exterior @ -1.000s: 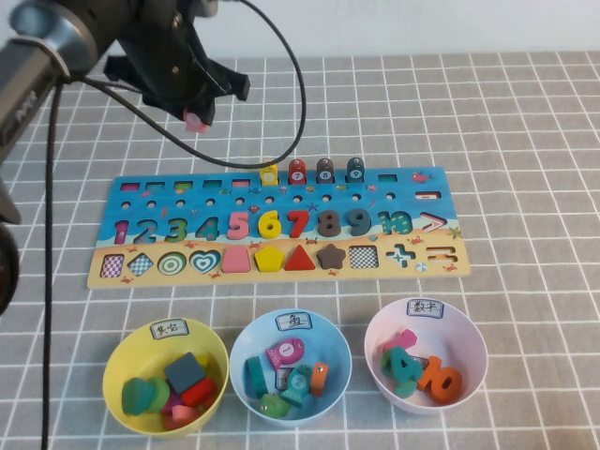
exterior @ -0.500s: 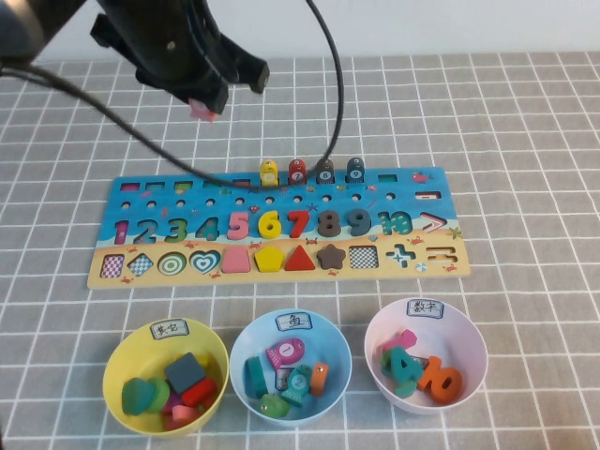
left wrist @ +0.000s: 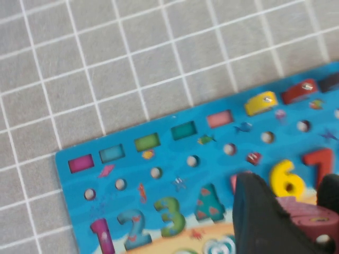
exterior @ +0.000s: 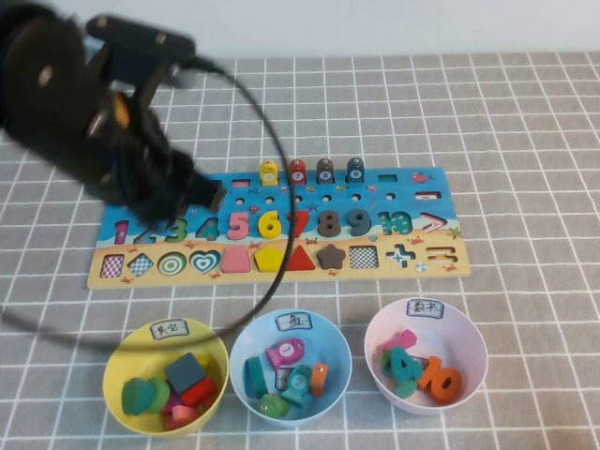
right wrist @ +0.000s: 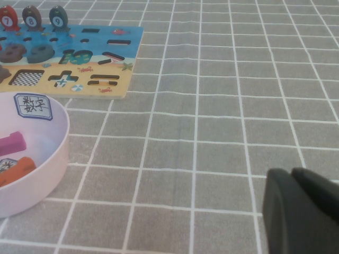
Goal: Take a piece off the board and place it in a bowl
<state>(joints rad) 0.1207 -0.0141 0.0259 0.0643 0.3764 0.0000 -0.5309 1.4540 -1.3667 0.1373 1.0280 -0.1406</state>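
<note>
Left wrist view: left gripper [left wrist: 296, 211] pinching the pink fish piece [left wrist: 306, 214] between two dark fingers [left wrist: 259, 211], up in the air over the number row of the board [left wrist: 132, 174], near the yellow 6 [left wrist: 286, 177]. High view: left arm big and blurry over the board's left half, gripper itself lost in the blur. Yellow fish [exterior: 269, 172] and three darker fish standing along the board's far edge. Blue bowl [exterior: 246, 349] in the middle of three, nearer the robot than the board, between the yellow bowl [exterior: 122, 361] and pink bowl [exterior: 473, 342]. Right wrist view: right gripper [right wrist: 304, 211] low over the grey checked cloth [right wrist: 222, 106] just beside the pink bowl, fingers pressed together.
</note>
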